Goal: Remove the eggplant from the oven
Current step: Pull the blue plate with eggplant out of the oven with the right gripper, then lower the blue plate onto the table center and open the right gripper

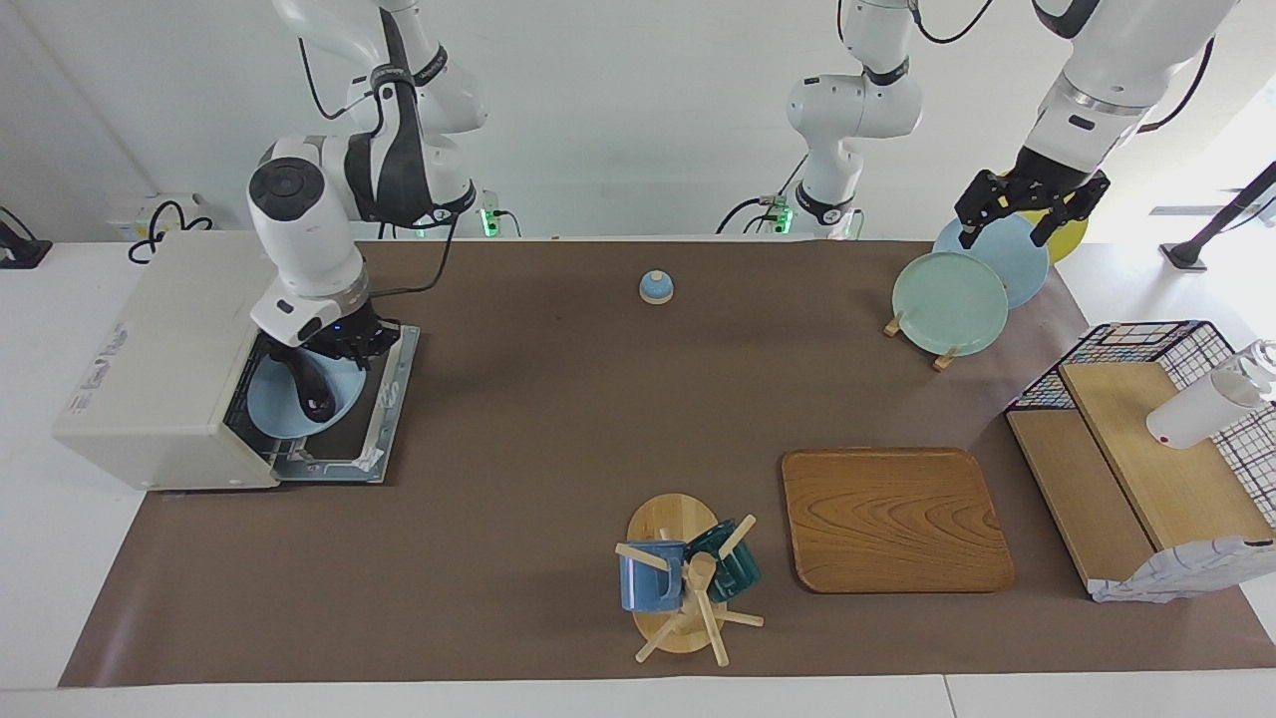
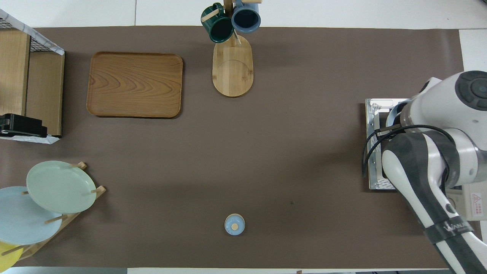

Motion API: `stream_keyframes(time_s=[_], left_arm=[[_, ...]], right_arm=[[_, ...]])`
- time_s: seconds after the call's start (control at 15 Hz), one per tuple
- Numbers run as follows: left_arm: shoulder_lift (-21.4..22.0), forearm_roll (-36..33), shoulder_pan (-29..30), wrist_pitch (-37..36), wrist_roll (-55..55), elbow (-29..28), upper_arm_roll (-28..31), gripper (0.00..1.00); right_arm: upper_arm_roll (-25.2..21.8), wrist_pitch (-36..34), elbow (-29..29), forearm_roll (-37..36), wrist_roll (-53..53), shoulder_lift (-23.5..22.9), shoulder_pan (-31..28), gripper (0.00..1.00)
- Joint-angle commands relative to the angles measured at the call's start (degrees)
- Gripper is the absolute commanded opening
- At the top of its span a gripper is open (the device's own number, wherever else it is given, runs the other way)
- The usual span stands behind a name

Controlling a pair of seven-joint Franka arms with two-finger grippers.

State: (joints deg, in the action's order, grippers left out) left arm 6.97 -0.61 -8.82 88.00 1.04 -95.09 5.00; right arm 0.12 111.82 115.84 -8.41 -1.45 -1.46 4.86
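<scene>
Looking at the right arm's end of the table (image 1: 518,419), you see the oven (image 1: 159,359) with its door (image 1: 374,409) folded down flat onto the brown mat. Your right gripper (image 1: 321,371) hangs just in front of the oven's mouth, over the lowered door, with its fingers pointing down. A dark, glossy, elongated thing shows against a pale blue plate, and that is the eggplant (image 1: 311,389); the plate's rim sits between the gripper's fingers. The fingers are drawn tight together on the plate's rim. You cannot tell whether the eggplant's lower tip touches the plate or is clear of it. The plate lies partly inside the oven's opening and partly out over the door.

From overhead, the right arm's wrist and forearm cover the gripper and the eggplant, so only a strip of the door (image 2: 374,152) shows beside the arm.

Your left gripper (image 1: 1032,204) waits up in the air over the plate rack (image 1: 942,357) at the left arm's end of the table, above the blue plate (image 1: 1022,261) that stands in it, with its fingers spread wide and nothing between them.
</scene>
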Motion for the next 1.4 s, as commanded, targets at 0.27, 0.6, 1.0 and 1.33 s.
stream_keyframes(time_s=[0.27,0.6,1.0,1.33], left_arm=[[1.99,-0.62,-0.32,-0.02,-0.42,-2.29,0.28,1.00],[2.17,-0.62,0.12,0.07,-0.43,-2.65,0.37,1.00],[2.17,-0.62,0.30,0.42,-0.51,-2.65,0.89,1.00],[2.17,-0.62,1.00,0.77,-0.34,-2.82,0.98,1.00]], right_arm=[[0.24,-4.86,-6.24,-0.64,18.49,-2.15,15.42,0.00],[0.32,-10.12,-18.17,0.58,32.80,-7.75,26.59,0.00],[0.32,-10.13,-30.82,0.77,48.29,-21.80,38.46,0.00],[0.41,-5.22,-36.04,-0.99,53.05,-30.80,41.99,0.00]])
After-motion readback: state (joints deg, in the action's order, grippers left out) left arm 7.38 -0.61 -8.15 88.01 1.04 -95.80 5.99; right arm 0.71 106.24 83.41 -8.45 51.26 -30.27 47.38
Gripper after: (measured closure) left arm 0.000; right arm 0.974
